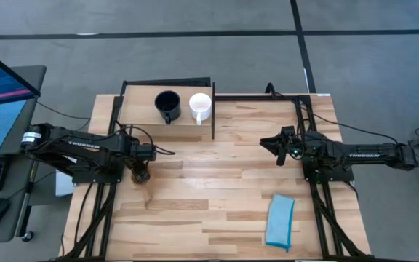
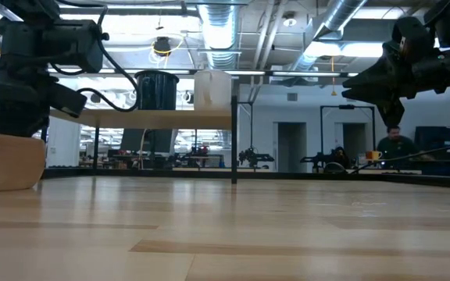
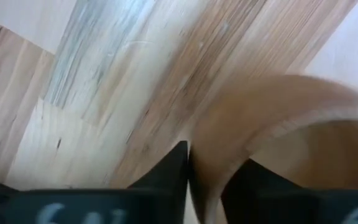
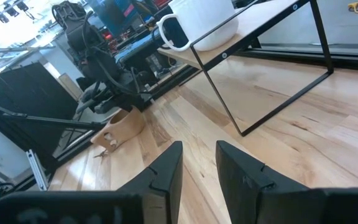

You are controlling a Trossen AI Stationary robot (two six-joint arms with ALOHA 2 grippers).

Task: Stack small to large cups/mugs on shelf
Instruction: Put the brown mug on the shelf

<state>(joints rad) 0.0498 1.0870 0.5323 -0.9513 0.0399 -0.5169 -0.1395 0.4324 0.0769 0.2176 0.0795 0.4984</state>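
Observation:
The light brown wooden cup (image 1: 142, 175) stands on the tabletop in front of the shelf's left end, and shows at the left edge of the low view (image 2: 5, 161). My left gripper (image 1: 141, 167) is shut on it from above. The dark mug (image 1: 167, 106) and the white mug (image 1: 200, 108) stand side by side on the shelf (image 1: 140, 120). My right gripper (image 1: 268, 143) hangs open above the table's right half, touching nothing. The right wrist view shows the wooden cup (image 4: 123, 126) and the white mug (image 4: 199, 22). My left gripper (image 3: 213, 171) pinches the wooden cup's wall at the rim (image 3: 205, 186). One finger (image 3: 171, 171) is outside the cup and the other (image 3: 253, 183) is inside it. The fingers come from above, pointing down. The cup's base (image 2: 6, 186) rests on the tabletop.
A light blue folded cloth (image 1: 280, 222) lies near the table's near right corner. The shelf's thin black frame (image 4: 229, 106) stands between the shelf top and the table. A monitor and keyboard sit off the table's left side. People show in the room beyond.

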